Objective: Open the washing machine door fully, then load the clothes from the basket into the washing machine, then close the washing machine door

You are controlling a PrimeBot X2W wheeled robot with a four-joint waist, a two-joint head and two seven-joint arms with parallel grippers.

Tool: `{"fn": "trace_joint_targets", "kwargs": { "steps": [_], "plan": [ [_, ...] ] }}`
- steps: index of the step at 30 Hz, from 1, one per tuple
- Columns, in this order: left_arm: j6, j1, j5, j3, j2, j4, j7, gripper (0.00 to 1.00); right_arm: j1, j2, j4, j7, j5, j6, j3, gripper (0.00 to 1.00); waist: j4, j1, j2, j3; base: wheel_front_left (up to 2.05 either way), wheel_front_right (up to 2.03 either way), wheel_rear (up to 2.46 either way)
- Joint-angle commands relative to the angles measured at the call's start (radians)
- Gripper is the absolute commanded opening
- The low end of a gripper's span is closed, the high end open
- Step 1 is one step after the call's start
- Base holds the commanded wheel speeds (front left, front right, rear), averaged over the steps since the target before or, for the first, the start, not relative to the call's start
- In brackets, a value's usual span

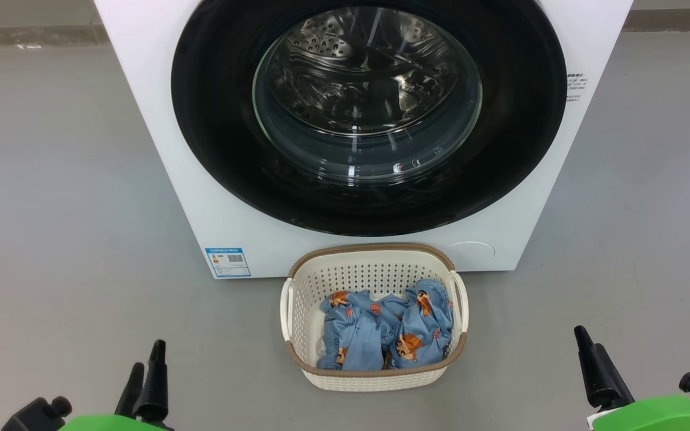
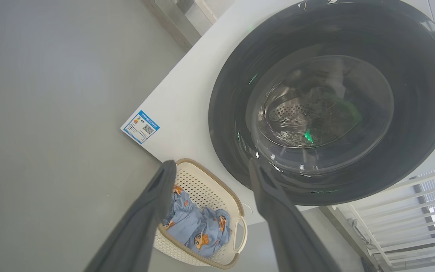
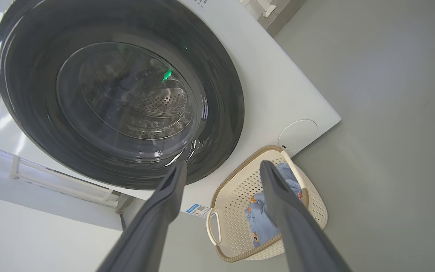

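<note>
Basket (image 1: 351,276) holds the clothes (image 1: 381,335). The blue label (image 1: 227,261) has unreadable print. Left claw (image 2: 212,162) and right claw (image 3: 223,163) gape.

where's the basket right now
In the head view the basket sits on the floor at lower centre, directly in front of the washing machine.

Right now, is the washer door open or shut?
Slightly open. The washing machine door stands slightly ajar, its right edge out from the front of the washing machine, and the drum is seen through its glass.
</note>
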Motion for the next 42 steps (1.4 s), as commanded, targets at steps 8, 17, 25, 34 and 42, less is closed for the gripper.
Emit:
{"fn": "trace_joint_targets", "kwargs": {
  "steps": [8, 17, 25, 34, 42],
  "plan": [
    [0.004, 0.000, 0.126, 0.006, 0.021, -0.044, -0.036, 1.00, -0.020, -0.028, -0.023, -0.035, -0.114, -0.001, 0.027, 1.00, -0.002, 0.0000, -0.0001, -0.001, 0.00, 0.00, 0.00],
    [0.006, 0.003, 0.222, -0.001, 0.022, -0.054, -0.059, 1.00, -0.017, -0.040, -0.022, -0.058, -0.200, -0.001, 0.039, 1.00, 0.000, 0.0000, -0.0001, 0.001, 0.00, 0.00, 0.00],
    [0.009, 0.005, 0.309, -0.007, 0.023, -0.063, -0.083, 1.00, -0.015, -0.051, -0.020, -0.082, -0.284, -0.001, 0.051, 1.00, 0.004, 0.0000, -0.0001, 0.002, 0.00, 0.00, 0.00],
    [0.015, 0.012, 0.419, -0.016, 0.025, -0.082, -0.109, 1.00, -0.010, -0.063, -0.018, -0.108, -0.378, -0.001, 0.062, 1.00, 0.008, 0.0000, -0.0001, 0.001, 0.00, 0.00, 0.00],
    [0.021, 0.017, 0.518, -0.026, 0.026, -0.099, -0.133, 1.00, -0.006, -0.071, -0.016, -0.131, -0.461, -0.001, 0.064, 1.00, 0.011, 0.0000, -0.0001, 0.001, 0.00, 0.00, 0.00]
  ]
}}
